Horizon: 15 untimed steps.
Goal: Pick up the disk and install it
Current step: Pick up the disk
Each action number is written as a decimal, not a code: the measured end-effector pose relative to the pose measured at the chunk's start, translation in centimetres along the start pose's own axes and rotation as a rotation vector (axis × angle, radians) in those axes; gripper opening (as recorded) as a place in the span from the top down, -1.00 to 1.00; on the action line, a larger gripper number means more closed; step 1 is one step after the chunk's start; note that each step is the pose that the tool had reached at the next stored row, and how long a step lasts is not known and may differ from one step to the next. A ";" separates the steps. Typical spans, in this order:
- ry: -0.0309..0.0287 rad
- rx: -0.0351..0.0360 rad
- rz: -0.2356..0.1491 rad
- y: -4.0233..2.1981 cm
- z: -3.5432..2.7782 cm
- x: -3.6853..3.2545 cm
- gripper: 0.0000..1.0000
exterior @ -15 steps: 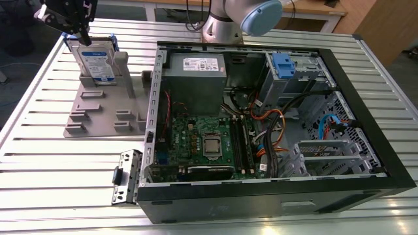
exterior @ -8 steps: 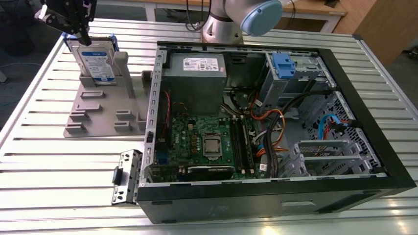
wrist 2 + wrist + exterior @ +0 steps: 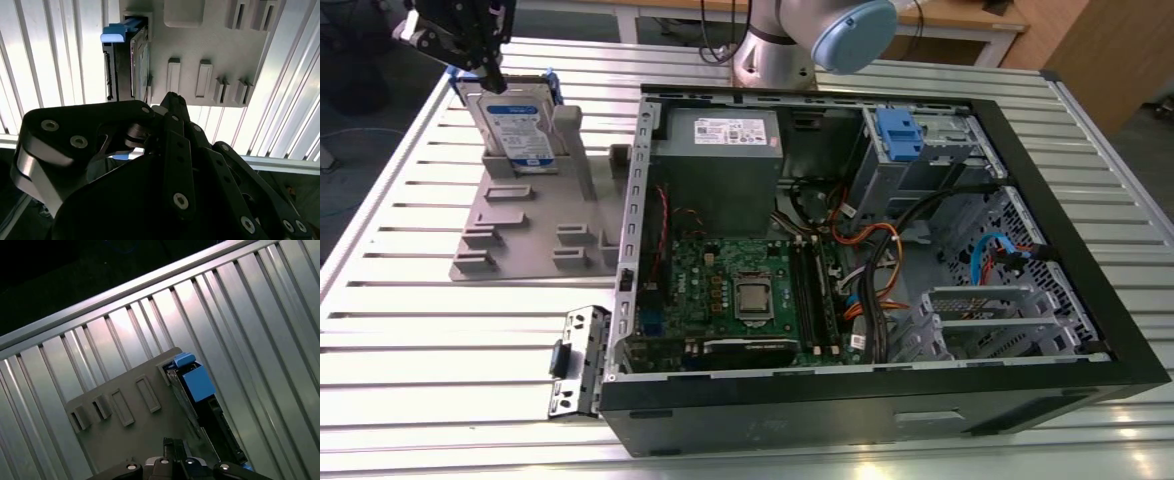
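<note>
**Gripper at the disk's top edge; disk seated in the stand**

The gripper (image 3: 491, 76) hangs at the top edge of the disk (image 3: 520, 125), and the two overlap in the exterior view. It is shut on nothing, not clamped on the disk.

The disk stands upright on edge directly beneath the gripper, in a slot at one end of the grey slotted stand (image 3: 520, 240). Its white-and-blue label face shows in the exterior view. In both wrist views the disk is seen edge-on below the gripper, with a blue rail end (image 3: 196, 382) standing out of the slot.

The stand lies flat on the slatted metal desk (image 3: 400, 330).

Beyond the stand from the gripper, an open computer case (image 3: 1107, 330) lies on its side on the desk, just beside the stand. Contents, outward from the gripper:
- a grey power supply box (image 3: 716, 160)
- a green motherboard (image 3: 747, 290)
- a blue drive-bay latch (image 3: 897, 130)

A small black bracket (image 3: 580, 360) lies on the desk against the case, well apart from the gripper.
</note>
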<state>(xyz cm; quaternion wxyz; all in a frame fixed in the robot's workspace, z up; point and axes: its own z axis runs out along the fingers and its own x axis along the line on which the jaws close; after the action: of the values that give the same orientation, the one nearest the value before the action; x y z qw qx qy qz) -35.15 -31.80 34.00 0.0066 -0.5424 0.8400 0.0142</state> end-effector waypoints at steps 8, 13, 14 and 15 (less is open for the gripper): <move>0.0008 -0.0012 -0.046 0.00 0.00 0.00 0.80; 0.0013 -0.0020 -0.077 0.00 0.00 0.00 0.80; 0.0013 -0.0022 -0.083 0.00 0.00 0.00 0.80; 0.0015 -0.0023 -0.089 0.00 0.00 0.00 0.80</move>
<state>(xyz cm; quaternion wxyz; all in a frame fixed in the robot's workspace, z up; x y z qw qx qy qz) -35.15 -31.80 34.00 0.0060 -0.5790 0.8151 0.0145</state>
